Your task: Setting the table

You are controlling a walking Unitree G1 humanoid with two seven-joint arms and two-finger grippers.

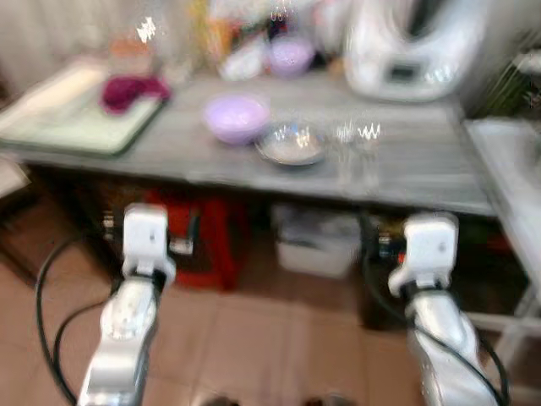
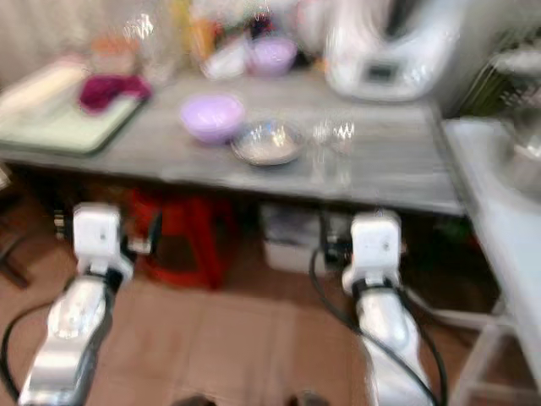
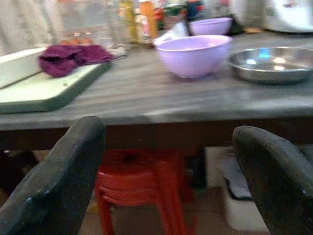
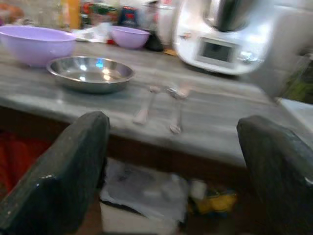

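Observation:
A grey wooden table (image 1: 406, 169) stands before me. On it sit a lilac bowl (image 1: 237, 117), a shallow steel dish (image 1: 292, 144) and two pieces of cutlery (image 4: 161, 105) lying side by side to the dish's right. A second lilac bowl (image 1: 290, 56) is farther back. My left gripper (image 3: 166, 171) is open, held low in front of the table edge, level with the near bowl (image 3: 193, 54). My right gripper (image 4: 176, 171) is open too, short of the edge, facing the steel dish (image 4: 90, 73) and cutlery. Neither holds anything.
A green-rimmed tray (image 1: 63, 118) with a purple cloth (image 1: 131, 89) lies at the table's left. A white kitchen machine (image 1: 410, 46) stands at the back right, bottles and jars (image 1: 211, 34) behind. A red stool (image 1: 207, 241) and boxes (image 1: 317, 241) sit under the table. A white rack (image 1: 507, 186) is on the right.

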